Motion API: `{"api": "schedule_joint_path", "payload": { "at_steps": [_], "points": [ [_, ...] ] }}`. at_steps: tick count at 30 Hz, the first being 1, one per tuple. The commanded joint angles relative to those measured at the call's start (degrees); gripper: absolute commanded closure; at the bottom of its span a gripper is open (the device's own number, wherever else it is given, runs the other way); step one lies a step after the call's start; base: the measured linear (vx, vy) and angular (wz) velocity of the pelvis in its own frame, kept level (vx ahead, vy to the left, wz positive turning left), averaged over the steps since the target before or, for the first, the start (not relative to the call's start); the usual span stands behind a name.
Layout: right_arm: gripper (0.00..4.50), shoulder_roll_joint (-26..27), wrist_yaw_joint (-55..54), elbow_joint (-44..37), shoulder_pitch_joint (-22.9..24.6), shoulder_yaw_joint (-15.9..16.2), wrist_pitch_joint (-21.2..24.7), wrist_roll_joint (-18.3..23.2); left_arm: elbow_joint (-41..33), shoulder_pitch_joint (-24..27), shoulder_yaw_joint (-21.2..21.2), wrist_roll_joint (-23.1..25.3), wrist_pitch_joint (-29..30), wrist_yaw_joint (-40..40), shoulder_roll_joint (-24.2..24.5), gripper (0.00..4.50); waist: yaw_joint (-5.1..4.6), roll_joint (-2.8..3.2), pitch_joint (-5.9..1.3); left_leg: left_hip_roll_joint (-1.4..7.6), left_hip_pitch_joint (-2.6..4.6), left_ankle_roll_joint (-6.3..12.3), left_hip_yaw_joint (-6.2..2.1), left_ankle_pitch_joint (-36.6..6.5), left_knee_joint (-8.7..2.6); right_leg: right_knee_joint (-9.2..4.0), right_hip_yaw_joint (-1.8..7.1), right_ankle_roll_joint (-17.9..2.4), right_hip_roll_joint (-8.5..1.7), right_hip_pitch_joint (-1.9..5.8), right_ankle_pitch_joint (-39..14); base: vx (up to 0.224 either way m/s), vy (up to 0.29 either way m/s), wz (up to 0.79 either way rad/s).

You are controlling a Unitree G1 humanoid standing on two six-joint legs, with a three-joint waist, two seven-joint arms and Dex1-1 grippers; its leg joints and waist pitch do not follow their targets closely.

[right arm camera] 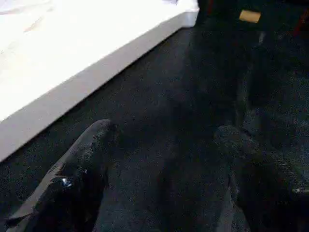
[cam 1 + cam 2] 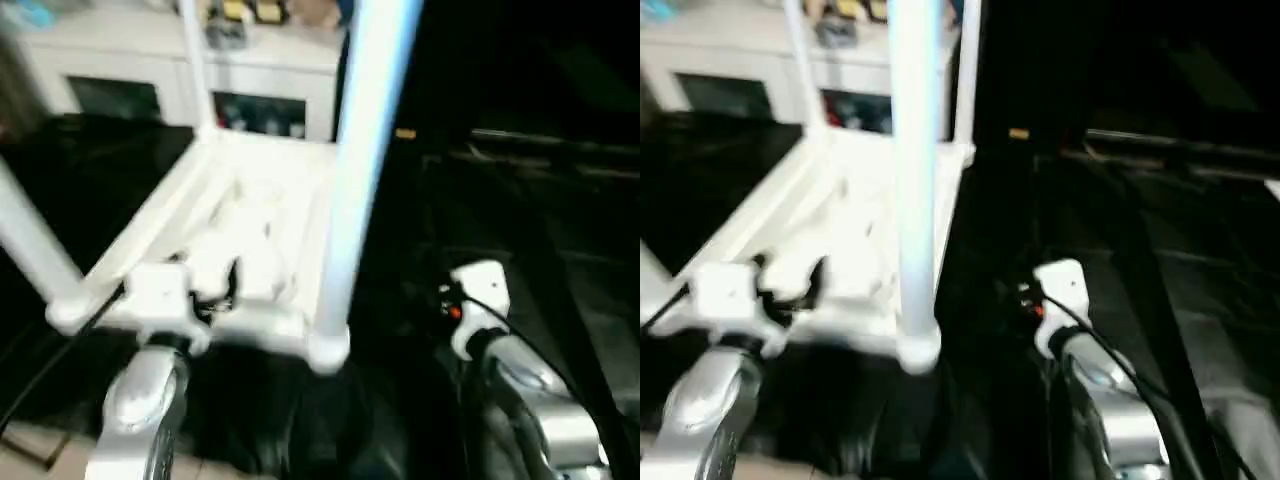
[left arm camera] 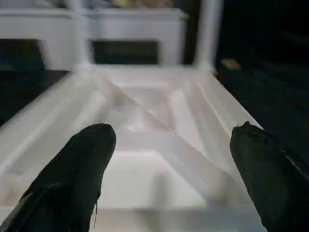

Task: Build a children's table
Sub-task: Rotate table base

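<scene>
Left eye view: small white plastic children's table [image 2: 250, 230] lying upside down on dark floor [image 2: 90, 180], ribbed underside facing up. Four long round tapered white legs standing up from corner sockets: near-right leg [image 2: 355, 170], near-left leg [image 2: 35, 245], far-left leg [image 2: 195, 60]; fourth showing in right eye view. Judging assembly as nearly complete; remaining, by estimate, checking seating of legs and turning table upright. Left gripper [image 2: 215, 280] hanging over near edge of underside. Right gripper's white wrist housing [image 2: 478, 300] hovering over floor, beside table and apart from it. White cabinet with glass doors [image 2: 180, 75] standing behind.

Right eye view: adding far-right leg [image 2: 967, 70], hidden behind near-right leg in other eye view. Small yellow object [image 2: 1018, 133] lying on floor beyond table.

Left wrist view: showing diagonal ribs of underside close up, black fingers [image 3: 77, 174] standing wide apart, holding nothing.

Right wrist view: showing table's side rim [image 1: 91, 82] against floor, right gripper [image 1: 164, 179] with fingers spread apart, empty, near rim but not touching
</scene>
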Motion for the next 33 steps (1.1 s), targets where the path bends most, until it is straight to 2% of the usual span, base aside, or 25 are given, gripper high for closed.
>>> {"api": "schedule_joint_path", "payload": {
  "at_steps": [1, 4, 5, 6, 7, 8, 9, 11, 12, 13, 14, 16, 17, 18, 19, 20, 22, 23, 24, 26, 28, 29, 31, 32, 33],
  "points": [
    [0.75, -1.0, 0.9, -2.2, 0.1, 0.0, 1.3, 0.4, 2.1, -2.6, -0.9, -1.5, 0.4, -3.7, 0.9, 0.15, -1.51, 1.45, -1.71, 4.71, 1.31, 1.93, -1.81, -26.6, -6.64, -6.74, 0.92, -1.7, -3.93, 1.07, -29.3, -0.140, 0.009, 0.05],
    [0.75, -3.1, 2.2, -2.3, -1.2, -0.2, 1.8, 0.1, 5.0, -5.9, -1.9, -3.9, 1.6, -8.9, 3.0, 0.15, -2.76, 2.32, -0.17, 7.27, -0.39, 1.89, -1.66, -36.7, -10.56, -4.41, -2.12, -0.1, -3.71, 4.14, -26.7, -0.145, -0.004, 0.05],
    [0.75, -3.4, 2.1, -1.7, -1.9, -0.4, 2.1, -0.1, 5.6, -6.6, -2.0, -4.3, 2.0, -9.3, 3.1, 0.15, 0.65, 3.33, -0.15, 10.13, -5.63, 2.35, -0.69, -40.9, -14.54, 8.39, -1.01, -0.2, -3.98, 8.10, -13.8, -0.163, -0.031, 0.09],
    [0.75, -3.4, 2.1, -1.7, -1.9, -0.4, 2.1, -0.1, 5.6, -6.6, -2.0, -4.3, 2.0, -9.3, 3.1, 0.15, 2.32, 2.63, -0.61, 9.83, -3.54, 3.69, 2.08, -36.2, -13.28, 9.66, 3.12, 0.9, -4.30, 5.66, -16.4, -0.125, -0.106, 0.18],
    [0.75, -3.6, 1.9, -1.6, -2.4, -0.5, 2.5, -0.2, 5.8, -7.2, -1.7, -4.9, 2.6, -9.3, 3.0, 0.15, -0.14, -0.52, -2.00, 6.62, -0.69, 1.93, 1.69, -29.5, -7.21, 4.93, 6.10, 4.5, -5.61, 3.96, -30.1, -0.055, -0.158, 0.07],
    [0.75, -3.3, 1.6, -1.1, -3.1, -1.2, 2.5, 0.2, 6.1, -7.9, -1.0, -4.7, 2.1, -7.5, 2.2, 0.15, 0.39, -1.78, -1.91, 0.84, 0.26, 0.94, 2.69, -7.4, 3.89, -7.17, 9.26, 8.2, -8.73, -1.79, -62.8, -0.055, -0.158, 0.07],
    [0.75, -3.0, 1.4, -0.9, -3.4, -1.7, 2.6, 0.6, 6.4, -8.4, -0.4, -4.6, 1.5, -6.4, 1.7, 0.15, 1.19, -1.78, -2.76, 1.21, -4.85, 1.65, 0.70, 2.8, 2.14, -4.25, 9.53, 9.4, -8.54, 2.45, -54.4, 0.002, -0.124, -0.11],
    [0.75, -2.9, 0.3, 0.4, -3.9, -0.5, 3.0, -1.0, 7.2, -8.1, 0.8, -3.4, 2.1, -2.9, 0.4, 0.15, 2.00, -0.55, -3.07, 2.49, -3.35, 0.11, 0.49, 4.3, -1.80, -2.60, 7.86, 6.2, -5.56, 1.26, -35.2, 0.003, -0.086, 0.04],
    [0.75, -2.7, -0.3, 0.8, -4.0, -0.1, 3.5, -1.5, 7.4, -7.8, 1.3, -3.5, 2.1, -2.0, -0.1, 0.15, 1.19, 1.46, -3.17, 2.52, -0.78, -3.17, 2.88, -1.5, -0.52, -4.37, 9.35, 5.3, -1.78, -1.65, -34.5, -0.115, -0.069, 0.12],
    [0.75, -2.1, -0.9, 1.2, -4.0, -0.1, 3.4, -1.5, 7.4, -7.0, 1.8, -3.4, 2.2, -0.6, -0.8, 0.15, 1.13, 0.11, -2.50, 1.64, 0.08, -4.67, 3.72, -7.4, 0.78, -4.68, 9.16, 4.9, -1.18, -2.42, -39.1, -0.094, -0.012, -0.26],
    [0.75, -1.4, -1.0, 0.8, -3.9, -0.4, 3.6, -0.7, 6.9, -6.0, 1.9, -3.5, 1.5, 0.1, -1.3, 0.15, 1.91, 0.93, -2.54, 1.72, -1.20, -5.61, 3.32, -10.1, 0.16, -4.61, 11.81, 3.5, -1.62, -0.95, -40.6, -0.094, -0.012, -0.26],
    [0.75, -0.6, -0.6, -0.2, -3.8, -0.5, 4.6, 0.6, 5.6, -4.0, 1.5, -3.2, 0.8, 0.4, -1.8, 0.15, 2.35, -0.99, -2.18, 1.21, -2.94, -3.37, 2.38, -11.0, 0.46, -4.50, 14.97, 1.9, -2.66, 0.94, -39.9, 0.030, 0.096, -0.62],
    [0.75, -0.2, -0.5, -0.2, -3.9, -0.5, 4.8, 1.0, 5.0, -3.2, 1.1, -2.6, 1.0, 0.7, -1.9, 0.15, 3.22, -2.16, -2.44, 0.48, -4.36, 0.01, 0.44, -9.4, 3.94, -5.90, 20.59, 1.0, -6.05, 3.22, -43.3, 0.032, 0.131, -0.64],
    [0.75, 0.2, -0.6, 0.1, -4.2, -0.4, 4.9, 1.0, 4.5, -2.5, 0.8, -2.4, 1.0, 0.7, -1.9, 0.15, 3.72, -2.82, -2.41, 0.30, -5.37, 1.01, -0.83, -8.7, 5.37, -6.30, 21.84, 0.5, -7.78, 3.95, -43.2, -0.011, 0.192, -0.59],
    [0.75, 0.4, -0.7, 0.8, -4.5, 0.2, 4.5, 0.4, 3.8, -2.0, 0.4, -2.3, 1.3, 0.6, -1.9, 0.15, 2.92, -1.55, -2.49, 1.48, -7.49, 3.99, -5.21, -5.5, 6.73, -6.07, 20.53, -4.2, -12.55, 3.88, -37.8, -0.022, 0.264, -0.44],
    [0.75, 0.4, -0.6, 1.3, -4.7, 0.6, 4.5, 0.1, 3.5, -1.9, 0.3, -2.3, 1.3, 0.6, -1.9, 0.15, 2.11, -1.52, -2.58, 1.72, -7.62, 4.63, -6.11, -5.9, 6.67, -6.27, 19.63, -6.2, -12.45, 3.40, -36.6, -0.022, 0.264, -0.44],
    [0.75, 0.6, -0.7, 2.1, -5.1, 1.1, 4.6, -0.3, 3.1, -2.1, 1.0, -2.2, 1.7, 1.9, -2.2, 0.15, 0.20, -0.32, -2.82, 0.65, -5.53, 6.79, -5.70, -8.0, 0.49, -5.92, 13.57, -9.5, -7.84, 3.18, -33.7, -0.023, 0.365, -0.20],
    [0.75, 0.6, -0.9, 2.3, -5.1, 1.2, 4.4, -0.5, 2.8, -2.1, 1.5, -2.3, 1.4, 2.3, -2.5, 0.15, -3.56, 2.22, -1.91, 1.08, -2.10, 12.50, -6.55, -23.2, -8.68, 3.51, 3.39, -6.1, 1.00, -1.47, -21.3, -0.011, 0.387, -0.12],
    [0.75, 0.6, -0.9, 2.3, -5.1, 1.2, 4.4, -0.5, 2.7, -2.1, 1.4, -2.2, 1.4, 2.4, -2.4, 0.15, -4.24, 2.59, -3.08, 0.95, -1.43, 12.72, -7.75, -23.4, -9.36, 8.79, 0.77, -4.3, 0.92, -0.75, -14.7, -0.007, 0.380, -0.01],
    [0.75, 0.5, -0.9, 2.2, -5.1, 1.1, 4.4, -0.7, 2.3, -1.8, 1.1, -1.7, 1.6, 2.4, -1.9, 0.15, -3.68, 3.13, -2.43, 1.15, -0.08, 10.72, -7.69, -15.7, -8.56, 9.45, -1.93, -1.3, 0.00, -2.23, -7.1, -0.025, 0.371, 0.06],
    [0.75, 0.1, -0.8, 2.2, -5.3, 0.6, 4.0, -0.7, 2.1, -1.1, -0.2, -0.1, 1.5, 2.9, -1.8, 0.15, -2.91, 2.80, -2.73, 1.82, -0.22, -2.29, -7.59, -12.8, -9.50, 6.18, -2.68, -1.1, -0.65, 0.14, -2.8, -0.046, 0.306, 0.00],
    [0.75, -0.2, -0.7, 2.3, -5.4, 0.3, 3.8, -0.7, 2.0, -0.8, -0.6, 0.2, 1.7, 3.2, -1.9, 0.15, -3.23, 1.68, -3.65, 2.23, -0.16, -28.98, -8.93, -15.5, -12.36, 3.23, -1.45, -2.4, -2.35, 2.52, 2.0, -0.056, 0.276, -0.07],
    [0.75, -0.8, -0.4, 3.2, -6.0, -0.4, 3.3, -0.6, 1.5, -0.5, -0.4, -0.6, 1.9, 4.4, -3.4, 0.15, -3.08, 0.43, -3.75, 3.41, -1.22, -38.61, -8.59, -18.8, -13.16, 2.53, -0.67, -7.3, -4.71, 4.34, 0.7, -0.057, 0.175, 0.12],
    [0.75, -0.9, -0.3, 3.4, -6.1, -0.6, 3.2, -0.6, 1.4, -0.5, -0.2, -1.0, 2.1, 4.7, -3.7, 0.15, -2.38, -0.56, -4.12, 4.25, -1.48, -32.67, -8.66, -20.4, -9.99, 0.74, 1.23, -10.3, -9.15, 4.59, -1.0, -0.062, 0.136, 0.20],
    [0.75, -1.2, -0.2, 3.9, -6.2, -0.9, 2.8, -0.6, 1.3, -0.5, -0.3, -0.5, 1.2, 5.4, -4.1, 0.15, -2.63, -1.93, -4.00, 4.22, -1.54, -13.18, -7.94, -5.9, 5.32, -6.25, 4.10, -19.7, -19.63, 5.31, -4.9, 0.000, 0.000, 0.00]
  ]
}}
